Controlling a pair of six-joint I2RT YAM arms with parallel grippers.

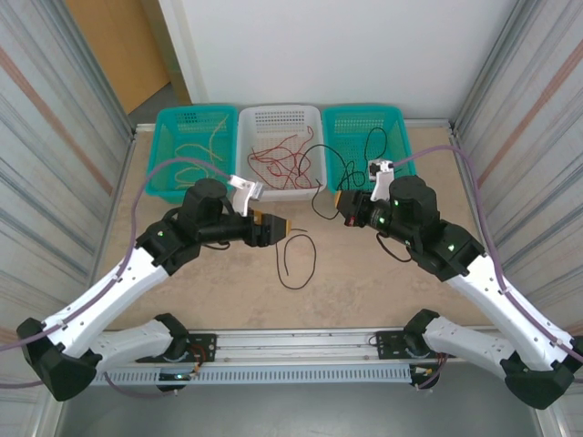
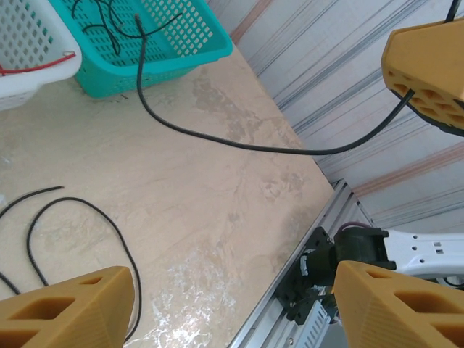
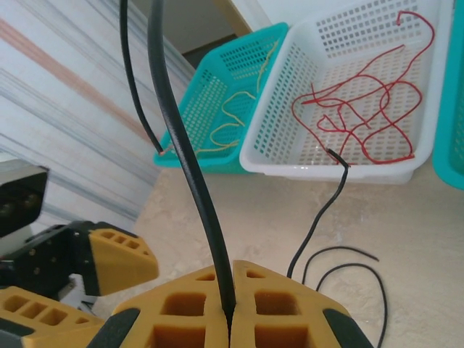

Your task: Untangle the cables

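Where one black cable (image 3: 185, 145) comes out of the far-right teal basket (image 1: 393, 150) and sags across the table (image 1: 219, 291), your right gripper (image 3: 230, 299) has it. The jaws are together, clamped on the strand just near the white basket (image 1: 314, 187). More black cables (image 1: 373, 138) lie inside that right basket.

A second black cable (image 2: 73, 199) lies loose on the table in an open loop, near the middle and between the two grippers. Nothing touches it.

Red cables (image 3: 362, 109) are piled in the white middle basket, and one end pokes up at its far right corner. Yellow cables (image 1: 196, 146) sit in the far-left teal basket (image 1: 164, 159).

Your left gripper (image 1: 278, 228) hangs over the table left of the loose loop, pointing right toward the right gripper. Its jaws are apart and hold nothing. The three baskets stand side by side along the far edge, and corrugated walls (image 1: 55, 137) close in both sides.
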